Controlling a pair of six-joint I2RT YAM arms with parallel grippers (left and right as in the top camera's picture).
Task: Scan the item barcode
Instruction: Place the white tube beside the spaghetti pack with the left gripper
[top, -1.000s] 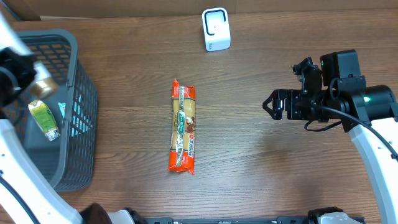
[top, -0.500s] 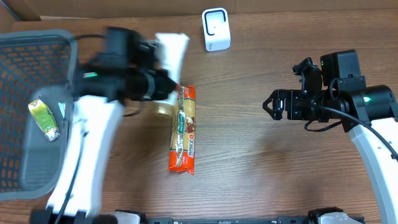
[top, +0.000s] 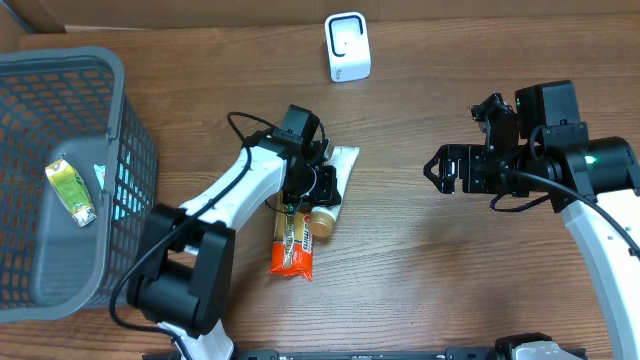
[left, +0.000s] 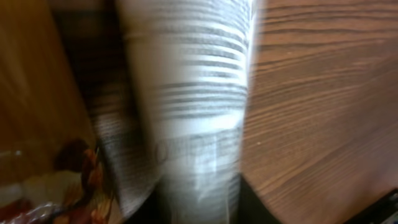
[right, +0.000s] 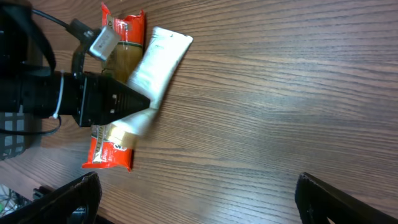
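white tube (top: 338, 172) with a tan cap, lying slantwise, crimp toward the scanner (top: 347, 46); left claw (top: 316, 187) grip can't tell, right claw (top: 431, 168) spread wide

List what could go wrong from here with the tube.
1. The white tube lies slanted, its cap end at the edge of the snack packet, with the left gripper on it. Letting go there may let it roll or nudge the packet.
2. No barcode shows on the tube in any view, and the scanner stands well apart from it, so the tube may reach the scanner wrong side up.
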